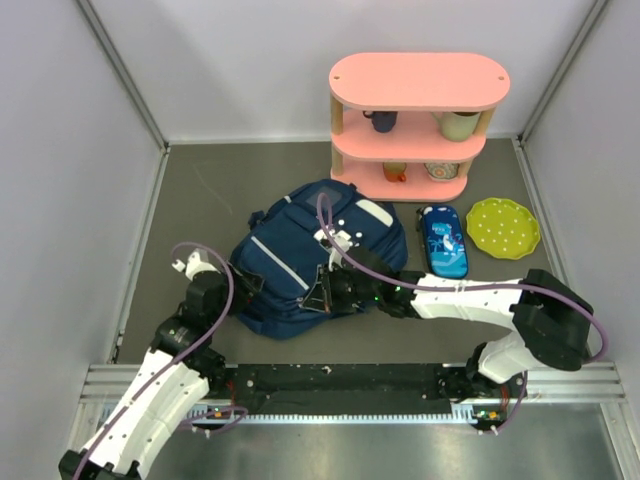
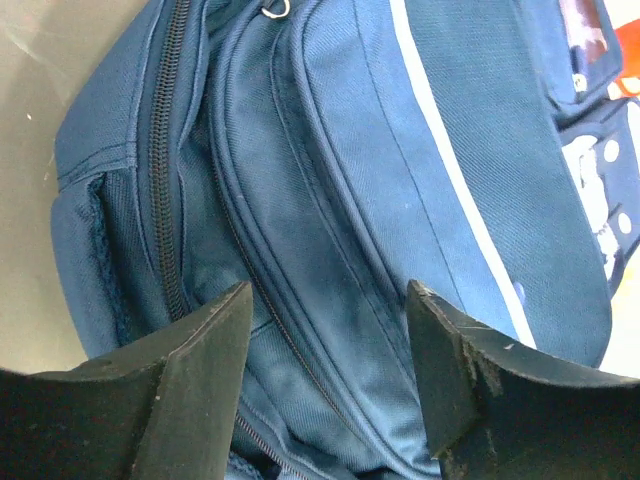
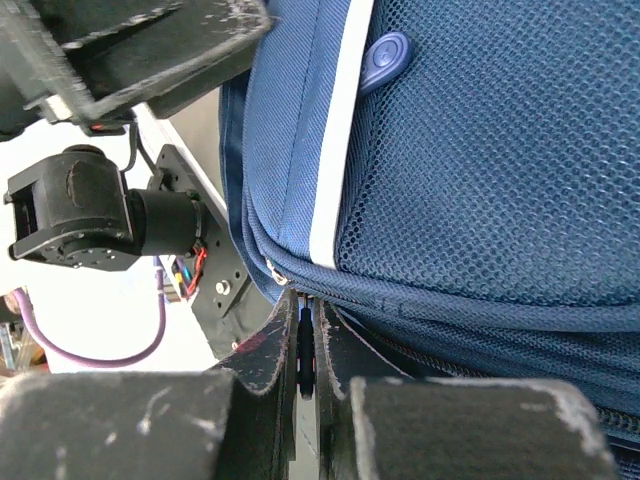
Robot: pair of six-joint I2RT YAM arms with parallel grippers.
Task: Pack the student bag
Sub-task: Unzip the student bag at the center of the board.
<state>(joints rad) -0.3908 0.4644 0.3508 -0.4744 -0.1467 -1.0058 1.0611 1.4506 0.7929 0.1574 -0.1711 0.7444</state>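
The student bag (image 1: 300,262), navy blue with a thin white stripe and white patches, lies flat mid-table. My left gripper (image 1: 246,282) is at its left side. In the left wrist view that gripper (image 2: 330,340) is open, its fingers (image 2: 205,380) astride a fold of blue fabric beside a zipper line (image 2: 162,190). My right gripper (image 1: 322,292) reaches in from the right to the bag's near edge. In the right wrist view it (image 3: 305,330) is shut on a small black zipper pull (image 3: 304,345) under the bag's mesh pocket (image 3: 500,170).
A pink three-tier shelf (image 1: 420,80) holding cups stands at the back. A small blue pencil case (image 1: 443,240) and a yellow-green dotted plate (image 1: 502,227) lie right of the bag. Grey walls close in both sides.
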